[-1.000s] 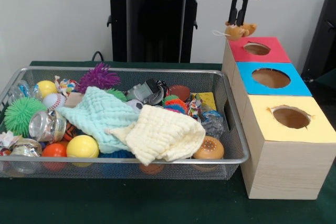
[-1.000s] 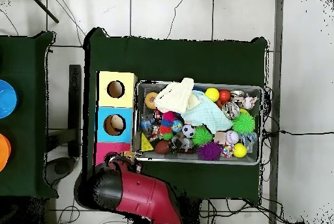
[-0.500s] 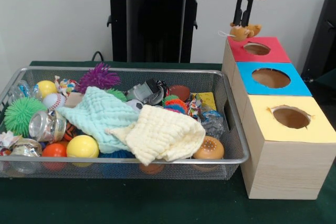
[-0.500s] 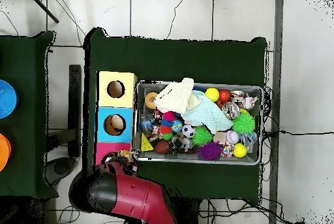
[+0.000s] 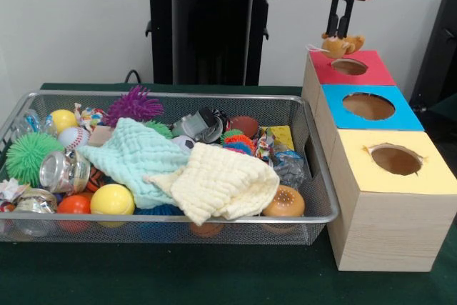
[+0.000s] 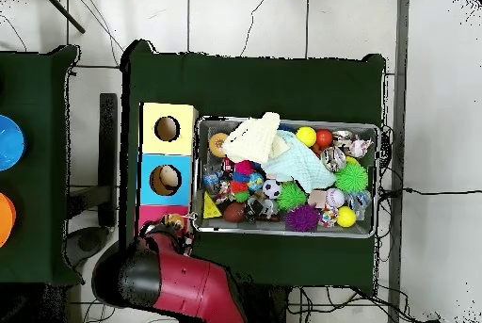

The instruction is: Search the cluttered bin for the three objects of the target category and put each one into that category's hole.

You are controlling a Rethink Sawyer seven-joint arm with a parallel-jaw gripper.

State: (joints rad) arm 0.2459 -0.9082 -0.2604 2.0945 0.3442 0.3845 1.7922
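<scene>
My gripper (image 5: 340, 33) hangs at the upper right, shut on a small tan and orange plush toy (image 5: 342, 45) with a white string trailing to its left. The toy dangles just above the left rim of the round hole (image 5: 350, 66) in the red-topped box (image 5: 378, 73). In the overhead view the toy (image 6: 175, 220) shows over the red box (image 6: 148, 214), which the red arm (image 6: 179, 286) mostly covers. The wire bin (image 5: 171, 217) holds balls, spiky toys, jars and two cloths.
A blue-topped box (image 5: 403, 116) and a yellow-topped box (image 5: 428, 176) stand in a row nearer than the red one, each with a round hole. A mint cloth (image 5: 132, 155) and a cream cloth (image 5: 221, 183) cover the bin's middle. The bin (image 6: 287, 233) touches the boxes' side.
The gripper has carried the plush toy rightward in the front view, from over the red box's left part to over the rim of its hole.
</scene>
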